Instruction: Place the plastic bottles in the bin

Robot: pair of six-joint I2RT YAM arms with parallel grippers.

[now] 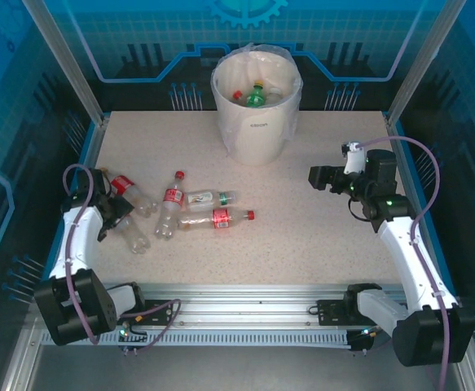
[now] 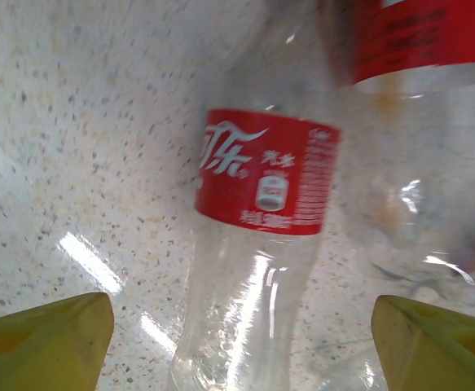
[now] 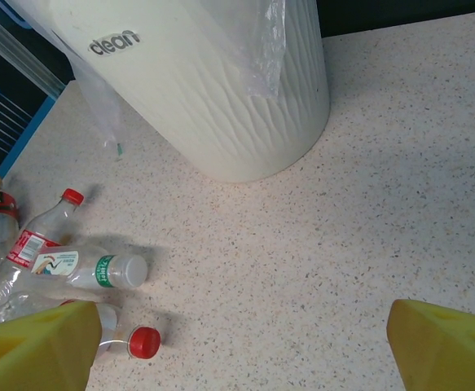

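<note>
Several plastic bottles lie on the table's left half. A clear bottle with a red label (image 2: 266, 171) lies lengthwise below the fingers of my left gripper (image 2: 241, 342), which is open, with a gap on each side of the bottle. From above, that gripper (image 1: 116, 213) is low over two bottles (image 1: 131, 232) at the far left. To their right lie a red-capped bottle (image 1: 169, 204), a white-labelled bottle (image 1: 208, 198) and a red-labelled bottle (image 1: 221, 217). The off-white bin (image 1: 257, 122) stands at the back centre with a green bottle (image 1: 256, 96) inside. My right gripper (image 1: 323, 177) is open and empty.
The right wrist view shows the bin's ribbed wall (image 3: 221, 98) with its loose plastic liner, the white-capped bottle (image 3: 98, 270) and a red cap (image 3: 144, 343) at lower left. A raised blue rim (image 1: 86, 147) borders the speckled table.
</note>
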